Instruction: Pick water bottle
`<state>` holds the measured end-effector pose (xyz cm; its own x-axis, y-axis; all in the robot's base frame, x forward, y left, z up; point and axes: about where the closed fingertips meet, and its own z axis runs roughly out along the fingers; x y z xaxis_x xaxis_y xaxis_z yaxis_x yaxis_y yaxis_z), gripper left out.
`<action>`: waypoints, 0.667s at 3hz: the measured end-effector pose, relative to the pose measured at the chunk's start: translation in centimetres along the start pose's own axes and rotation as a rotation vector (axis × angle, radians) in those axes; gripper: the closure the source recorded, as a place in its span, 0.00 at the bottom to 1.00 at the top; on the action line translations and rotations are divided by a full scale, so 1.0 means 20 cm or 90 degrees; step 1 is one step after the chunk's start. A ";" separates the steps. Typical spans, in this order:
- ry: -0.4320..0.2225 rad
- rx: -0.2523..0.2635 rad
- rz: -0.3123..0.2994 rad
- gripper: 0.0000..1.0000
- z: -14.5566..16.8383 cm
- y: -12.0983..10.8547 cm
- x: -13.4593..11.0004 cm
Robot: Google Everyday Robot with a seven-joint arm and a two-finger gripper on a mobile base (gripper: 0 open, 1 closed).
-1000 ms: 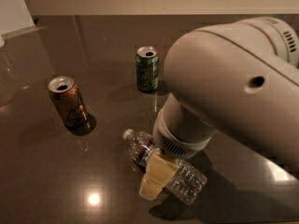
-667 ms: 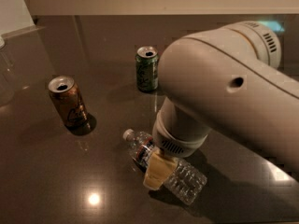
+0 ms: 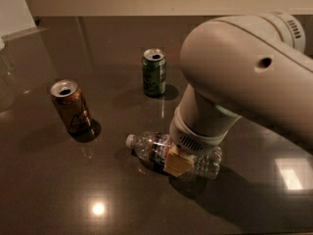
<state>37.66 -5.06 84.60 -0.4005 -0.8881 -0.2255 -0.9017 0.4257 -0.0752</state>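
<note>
While the bulky pale arm [image 3: 234,77] hides the right side, a green can [image 3: 154,72] stands behind and an orange-brown can [image 3: 72,106] stands left of the water bottle [image 3: 155,153] on the dark worktop [image 3: 58,199]. Its label band cannot be read. It lies on its side, cap left, base right. The end effector [image 3: 180,163] seems to touch its middle; whether it grips, I cannot tell.

Smooth off-white arm [image 3: 244,77], bulbous, with a small dark hole and vent slots; the pale yellow gripper [image 3: 177,164] sits beneath its collar, at the bottle [image 3: 152,150].
</note>
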 end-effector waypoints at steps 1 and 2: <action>-0.017 0.004 -0.016 0.87 -0.14 -0.05 -0.01; -0.043 0.006 -0.047 1.00 -0.31 -0.13 -0.06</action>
<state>39.54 -6.16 91.11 -0.3208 -0.9037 -0.2835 -0.9266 0.3614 -0.1036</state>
